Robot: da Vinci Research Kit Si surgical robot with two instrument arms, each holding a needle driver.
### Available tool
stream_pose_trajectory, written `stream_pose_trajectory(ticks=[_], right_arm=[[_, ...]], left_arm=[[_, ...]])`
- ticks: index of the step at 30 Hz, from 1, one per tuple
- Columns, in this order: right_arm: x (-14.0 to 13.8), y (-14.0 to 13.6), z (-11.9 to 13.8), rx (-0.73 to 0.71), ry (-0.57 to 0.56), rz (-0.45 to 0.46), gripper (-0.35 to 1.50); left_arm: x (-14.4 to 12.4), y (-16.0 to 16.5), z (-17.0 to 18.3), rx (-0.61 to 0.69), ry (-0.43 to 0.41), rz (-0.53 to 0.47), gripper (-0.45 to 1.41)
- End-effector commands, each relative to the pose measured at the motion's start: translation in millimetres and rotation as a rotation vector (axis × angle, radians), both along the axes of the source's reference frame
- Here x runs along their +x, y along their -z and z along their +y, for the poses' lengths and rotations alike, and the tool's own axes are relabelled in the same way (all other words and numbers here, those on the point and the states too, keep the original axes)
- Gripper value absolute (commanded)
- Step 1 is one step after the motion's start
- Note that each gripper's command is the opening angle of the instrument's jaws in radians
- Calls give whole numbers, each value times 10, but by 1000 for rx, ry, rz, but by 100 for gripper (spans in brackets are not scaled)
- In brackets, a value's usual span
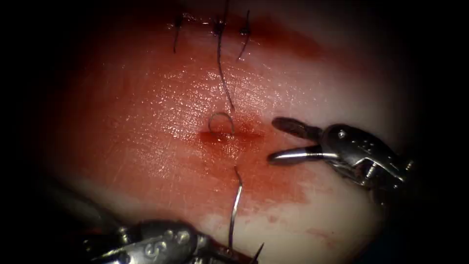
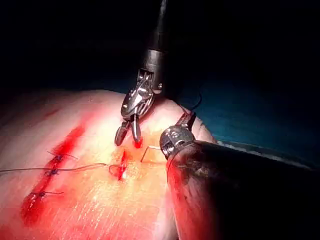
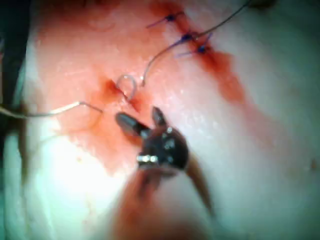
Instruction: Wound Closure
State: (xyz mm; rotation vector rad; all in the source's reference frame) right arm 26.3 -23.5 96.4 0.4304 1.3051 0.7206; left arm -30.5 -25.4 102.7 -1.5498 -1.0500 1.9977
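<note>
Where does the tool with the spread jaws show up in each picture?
Endoscope view: the right tool, open and empty, lies right of the cut.
Left wrist view: it comes down on its shaft, tips by the cut.
Right wrist view: seen close, beside the cut.
Shared landmark: the small thread loop at the cut.

I'm scanning for anything readable and there's very little. On the left tool, at the bottom of my endoscope view, the metal wrist carries embossed marks that might be an "S" or a "3", though I can't read them for sure. The right tool shows small pits and rivets on its clevis, no legible characters.
</note>
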Motion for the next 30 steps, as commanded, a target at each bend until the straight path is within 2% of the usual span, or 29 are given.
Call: stream_pose_trajectory(ticks=[1,2,3,4,5,12,19,28,29,30], right_arm=[[10,-4,-3,7,11,9,89],[11,-3,-4,8,17,12,83],[11,-1,-6,17,30,21,67],[12,1,-8,33,47,34,26],[13,7,-11,37,63,63,-35],[28,10,-9,-11,65,52,-35],[46,-19,-20,-28,91,-7,-35],[47,-22,-20,-47,96,-12,-35],[49,-21,-21,-47,93,-13,-5],[49,-18,-22,-45,96,-8,41]], left_arm=[[-3,0,3,-34,0,-9,-45],[-1,3,6,-55,5,-11,-45],[0,7,10,-83,10,-15,-45],[3,11,15,-116,19,-17,-45],[8,16,22,-167,34,-15,-45],[17,29,38,-251,67,-2,-45],[23,53,48,-302,78,-2,-45],[31,86,60,-360,85,-7,-45],[34,90,64,-372,92,-9,-45],[36,92,65,-375,98,-11,-45]])
